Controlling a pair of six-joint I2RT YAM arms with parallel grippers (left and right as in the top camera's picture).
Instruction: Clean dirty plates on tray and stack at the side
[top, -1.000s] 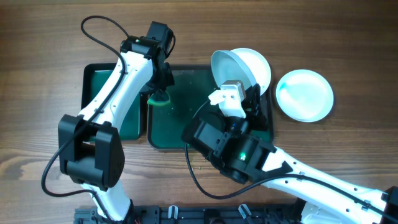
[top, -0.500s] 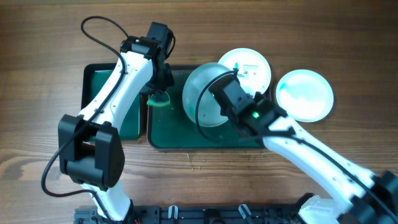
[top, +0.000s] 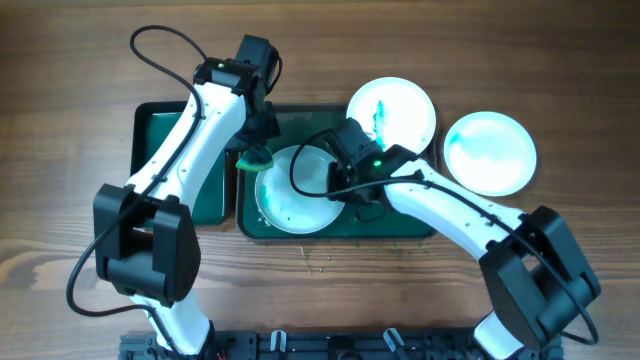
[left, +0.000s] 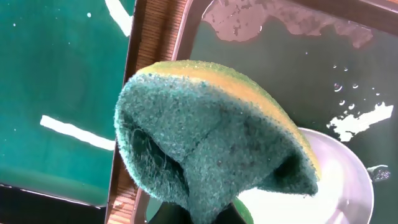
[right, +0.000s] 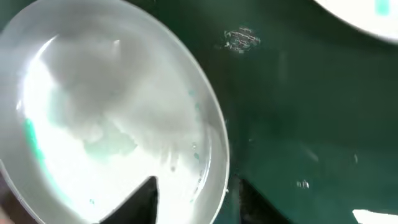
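The top camera looks straight down on the whole table (top: 80, 60) from high up, and both wrist cameras look down from very close, the left past a sponge (left: 205, 143), at the same white plate (top: 285, 200) on the green tray (top: 310, 125).

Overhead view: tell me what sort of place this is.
Probably a robot test bench staged for dishwashing, not a real kitchen: a wooden table, two robot arms, a sponge, white plates and a green tray.
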